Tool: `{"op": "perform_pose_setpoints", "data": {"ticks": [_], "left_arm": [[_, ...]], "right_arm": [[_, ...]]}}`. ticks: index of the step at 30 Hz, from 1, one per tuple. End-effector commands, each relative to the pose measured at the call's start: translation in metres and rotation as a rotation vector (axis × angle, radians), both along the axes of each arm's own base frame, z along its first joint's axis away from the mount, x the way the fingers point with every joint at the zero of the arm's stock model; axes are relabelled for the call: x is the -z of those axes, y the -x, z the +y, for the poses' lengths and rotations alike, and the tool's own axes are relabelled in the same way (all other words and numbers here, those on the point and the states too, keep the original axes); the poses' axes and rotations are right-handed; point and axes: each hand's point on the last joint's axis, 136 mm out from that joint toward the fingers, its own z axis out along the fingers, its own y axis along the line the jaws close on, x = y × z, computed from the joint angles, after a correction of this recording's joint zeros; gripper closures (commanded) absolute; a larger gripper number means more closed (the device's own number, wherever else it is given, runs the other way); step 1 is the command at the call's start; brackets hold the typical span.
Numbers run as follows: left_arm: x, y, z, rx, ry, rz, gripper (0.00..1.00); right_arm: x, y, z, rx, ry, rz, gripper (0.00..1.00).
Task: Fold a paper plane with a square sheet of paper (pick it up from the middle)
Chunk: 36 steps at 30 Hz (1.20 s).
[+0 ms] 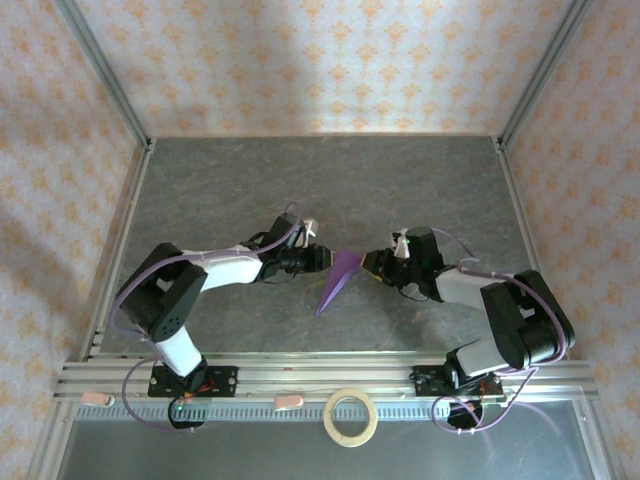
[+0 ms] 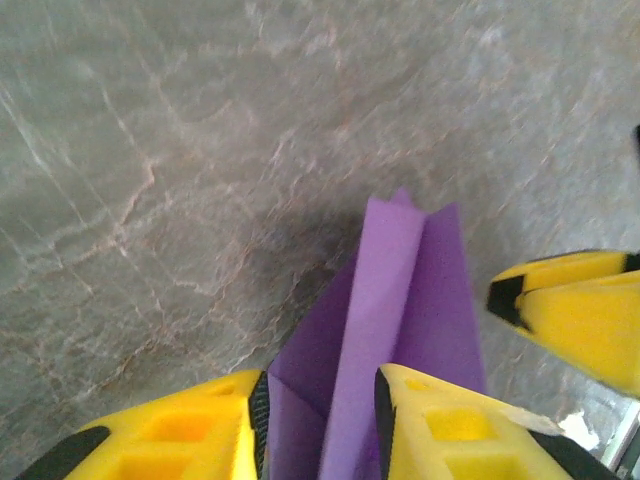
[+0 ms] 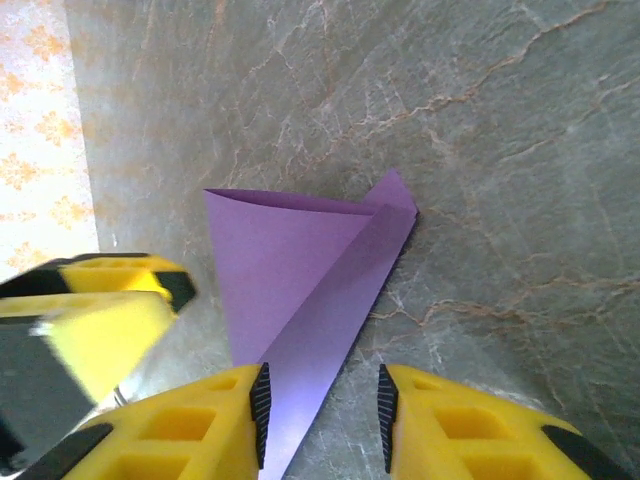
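The paper plane, a slim purple dart, lies mid-table with its point toward the near edge. My left gripper is at its wide end from the left, and my right gripper is at that end from the right. In the left wrist view the plane's raised folds stand between my open left gripper's jaws; a yellow right finger shows beside it. In the right wrist view the plane lies flat under my open right gripper, nearer the left pad, with bare table by the right pad.
A tan tape ring lies on the near shelf in front of the aluminium rail. Patterned walls and metal frame posts close in the grey stone-look table on three sides.
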Motion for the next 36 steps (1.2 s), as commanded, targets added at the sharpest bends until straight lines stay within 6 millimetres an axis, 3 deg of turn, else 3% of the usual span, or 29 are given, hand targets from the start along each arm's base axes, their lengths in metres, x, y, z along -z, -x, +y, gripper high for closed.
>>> {"op": "perform_pose_setpoints", "data": {"ticks": [1,7,13,19,24,29,36], "left_arm": [[0.002,0.007,-0.012,0.064,0.040,0.029,0.63],[0.018,0.015,-0.018,0.155,0.015,0.069,0.63],[0.017,0.024,-0.028,0.244,0.063,0.079,0.66],[0.001,0.020,-0.028,0.252,0.060,0.010,0.95],[-0.027,-0.002,0.001,0.056,-0.045,-0.136,1.00],[-0.038,-0.015,0.033,-0.110,-0.230,-0.210,1.00],[-0.031,-0.010,0.036,-0.122,-0.332,-0.204,1.00]], "right_arm": [[-0.005,-0.001,0.002,0.003,-0.016,-0.021,0.64],[-0.002,0.000,0.002,0.002,-0.009,-0.011,0.63],[0.000,0.002,0.002,0.004,-0.004,-0.004,0.63],[-0.011,0.002,0.000,0.018,-0.009,-0.017,0.61],[-0.029,0.002,0.002,0.050,-0.049,-0.025,0.52],[-0.044,0.000,0.021,0.024,-0.084,-0.028,0.50],[-0.043,-0.005,0.066,-0.069,-0.092,-0.002,0.49]]}}
